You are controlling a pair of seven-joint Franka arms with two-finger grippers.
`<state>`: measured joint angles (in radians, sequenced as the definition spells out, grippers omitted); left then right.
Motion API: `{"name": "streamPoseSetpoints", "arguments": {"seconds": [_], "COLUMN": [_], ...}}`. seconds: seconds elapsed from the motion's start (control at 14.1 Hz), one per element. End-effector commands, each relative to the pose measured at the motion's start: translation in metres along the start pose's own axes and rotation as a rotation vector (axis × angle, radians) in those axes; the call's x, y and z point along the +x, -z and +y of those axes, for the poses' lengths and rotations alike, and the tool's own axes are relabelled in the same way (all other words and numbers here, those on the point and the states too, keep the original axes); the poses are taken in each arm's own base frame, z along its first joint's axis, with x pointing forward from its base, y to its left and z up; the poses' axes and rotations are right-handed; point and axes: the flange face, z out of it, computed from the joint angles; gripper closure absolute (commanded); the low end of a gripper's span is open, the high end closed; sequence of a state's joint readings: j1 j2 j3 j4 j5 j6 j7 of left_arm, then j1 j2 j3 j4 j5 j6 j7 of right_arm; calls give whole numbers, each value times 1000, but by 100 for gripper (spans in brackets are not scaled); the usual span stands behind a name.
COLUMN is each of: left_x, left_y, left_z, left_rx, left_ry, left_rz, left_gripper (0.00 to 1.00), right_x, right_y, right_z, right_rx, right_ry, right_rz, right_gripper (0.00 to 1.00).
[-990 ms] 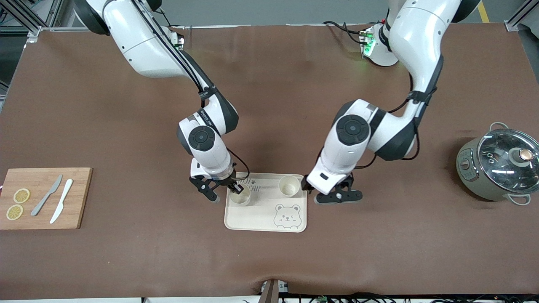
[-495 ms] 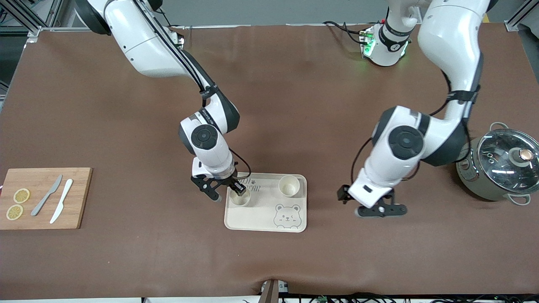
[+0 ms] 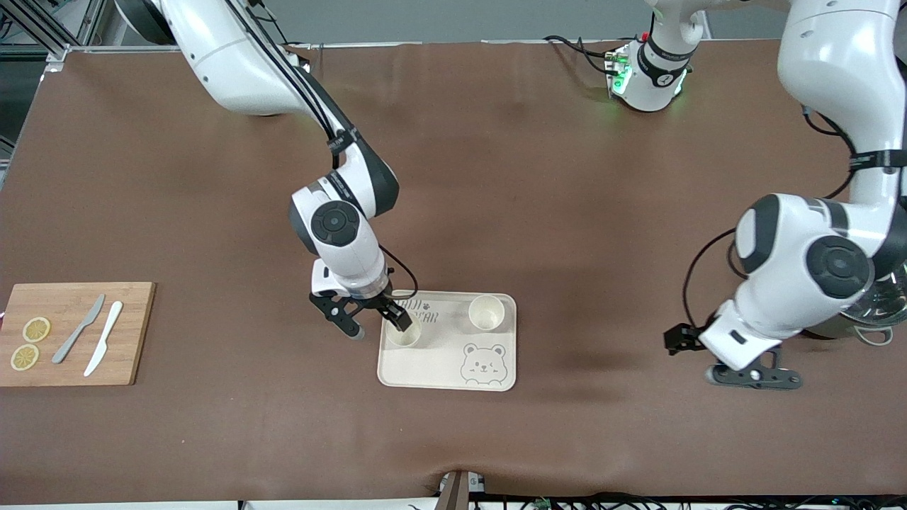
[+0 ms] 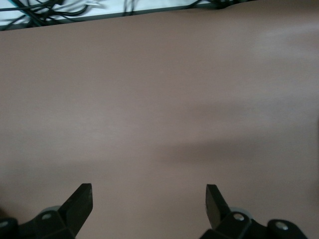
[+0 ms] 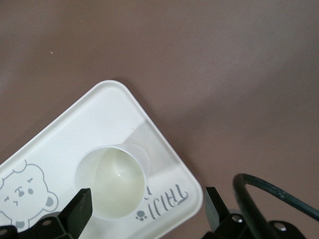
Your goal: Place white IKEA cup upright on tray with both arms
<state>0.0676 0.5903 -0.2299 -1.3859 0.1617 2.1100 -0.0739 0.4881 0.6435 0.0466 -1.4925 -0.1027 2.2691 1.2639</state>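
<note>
On the brown table (image 3: pixel 496 177) our right gripper (image 3: pixel 372 324) is rising over the tray (image 3: pixel 432 372), jaws spread above an upright cup (image 3: pixel 404 334), no longer pinching it. A second cup (image 3: pixel 486 312) stands upright at the tray's corner toward the left arm's end. Our left gripper (image 3: pixel 751 372) moves away fast, open over bare table, well apart from the tray, by the pot (image 3: pixel 875 315). The risk we saw: lifting off crooked, a finger could have caught the rim and tipped the cup.
</note>
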Motion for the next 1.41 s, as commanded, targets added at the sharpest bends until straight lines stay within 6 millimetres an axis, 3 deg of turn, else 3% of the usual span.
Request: {"name": "streamPoseSetpoints", "arguments": {"seconds": [0.0,0.14,0.35,0.57,0.78,0.99,1.34], "left_x": [-6,-6,-10,-19,-30,-41,-59], "left_y": [6,7,25,66,102,137,187], "left_z": [-25,-44,-47,-45,-41,-30,-18], "left_rx": [-12,-9,-25,-17,-9,-29,-12], "left_ry": [-28,-25,-5,-3,0,9,-4], "left_rz": [-13,-11,-18,-50,-72,-82,-88], "left_gripper": [0,0,0,0,0,0,0], "right_x": [31,64,130,175,199,210,200], "right_y": [59,109,178,212,226,221,196], "right_z": [26,55,125,185,233,267,299], "right_rx": [-59,-75,-103,-121,-115,-110,-77], "right_ry": [96,183,322,440,498,508,530], "right_rz": [-7,-74,-150,-192,-194,-187,-111], "right_gripper": [0,0,0,0,0,0,0]}}
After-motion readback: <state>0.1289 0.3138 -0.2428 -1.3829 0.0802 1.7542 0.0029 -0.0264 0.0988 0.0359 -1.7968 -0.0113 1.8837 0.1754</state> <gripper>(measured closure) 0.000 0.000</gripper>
